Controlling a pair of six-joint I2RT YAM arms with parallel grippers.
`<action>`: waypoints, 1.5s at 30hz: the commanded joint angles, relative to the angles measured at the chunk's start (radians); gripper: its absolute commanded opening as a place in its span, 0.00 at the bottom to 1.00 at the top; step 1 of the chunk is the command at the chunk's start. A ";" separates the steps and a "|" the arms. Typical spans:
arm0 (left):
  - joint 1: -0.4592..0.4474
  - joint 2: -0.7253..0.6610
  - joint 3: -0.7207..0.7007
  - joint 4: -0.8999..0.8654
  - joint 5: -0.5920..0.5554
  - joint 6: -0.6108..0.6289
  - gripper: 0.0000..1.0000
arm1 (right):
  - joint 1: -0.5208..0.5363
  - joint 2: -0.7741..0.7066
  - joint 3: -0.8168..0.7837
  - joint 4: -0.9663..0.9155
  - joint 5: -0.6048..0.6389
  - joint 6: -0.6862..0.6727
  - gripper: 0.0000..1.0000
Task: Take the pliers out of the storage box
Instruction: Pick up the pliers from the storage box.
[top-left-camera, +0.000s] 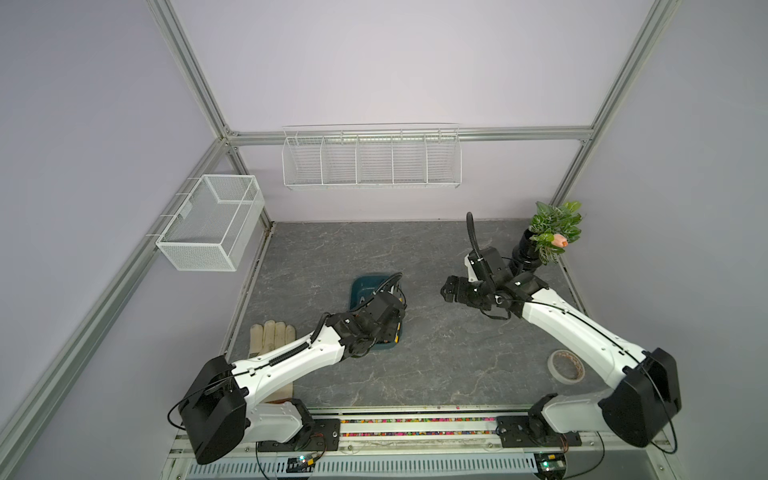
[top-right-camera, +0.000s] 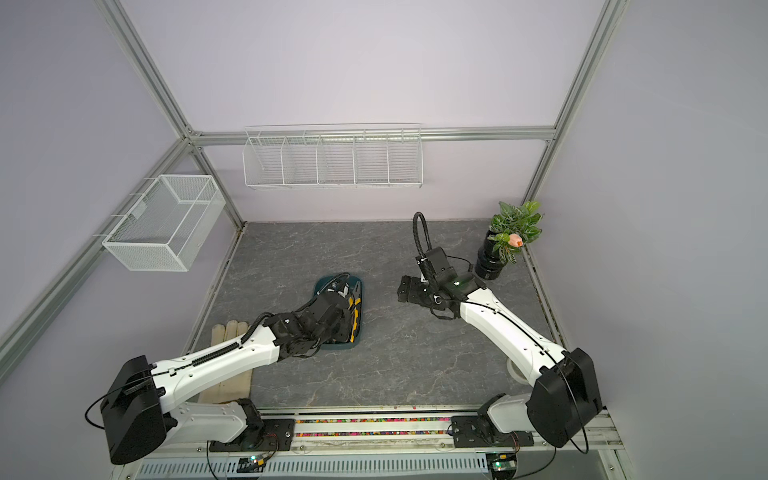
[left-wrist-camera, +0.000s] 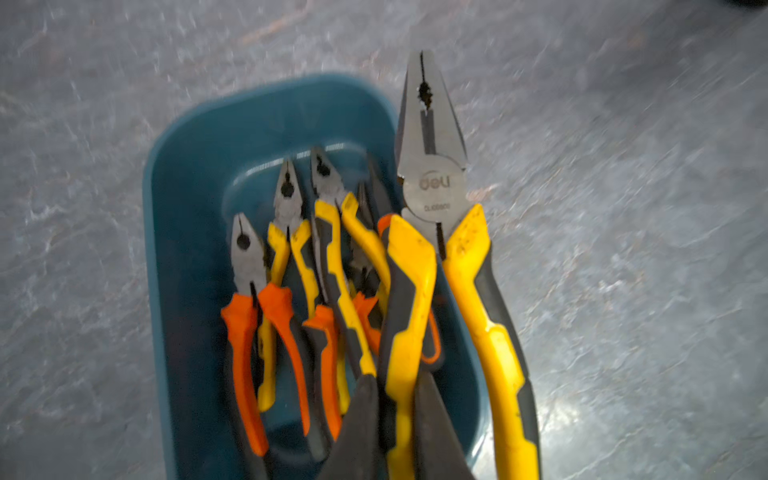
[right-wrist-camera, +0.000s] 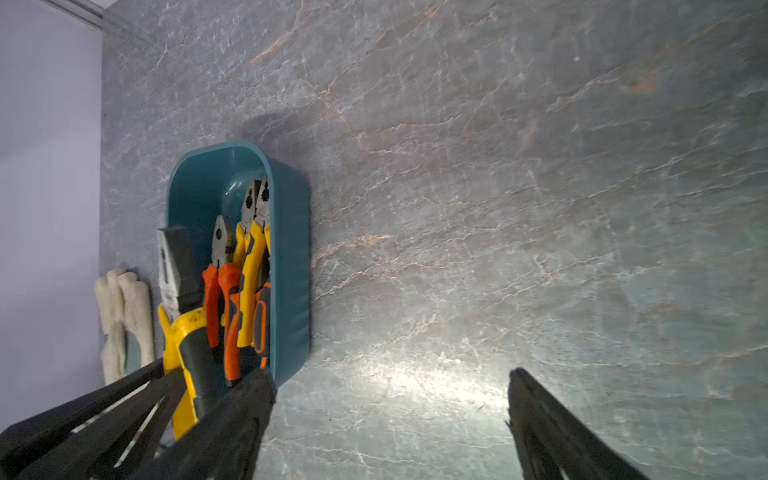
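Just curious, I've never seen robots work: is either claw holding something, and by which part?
The left gripper clamps the big yellow pliers by one handle; the right gripper holds nothing.

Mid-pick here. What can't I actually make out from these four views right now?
- Storage box: in both top views the left arm's wrist hides most of it.
- Gripped pliers: handle ends cut off by the left wrist view's bottom edge.
- Pliers in the box: overlapping and blurred in the left wrist view; count unsure.
- Left gripper: hidden under its wrist in top views.
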 joint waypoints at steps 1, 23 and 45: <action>-0.044 -0.017 0.012 0.165 -0.036 0.047 0.00 | 0.000 0.051 0.041 -0.014 -0.127 0.036 0.89; -0.222 0.176 0.115 0.211 -0.283 0.156 0.00 | 0.002 0.133 0.114 0.009 -0.177 0.131 0.74; -0.257 0.217 0.149 0.203 -0.307 0.166 0.00 | 0.018 0.228 0.149 -0.007 -0.109 0.172 0.57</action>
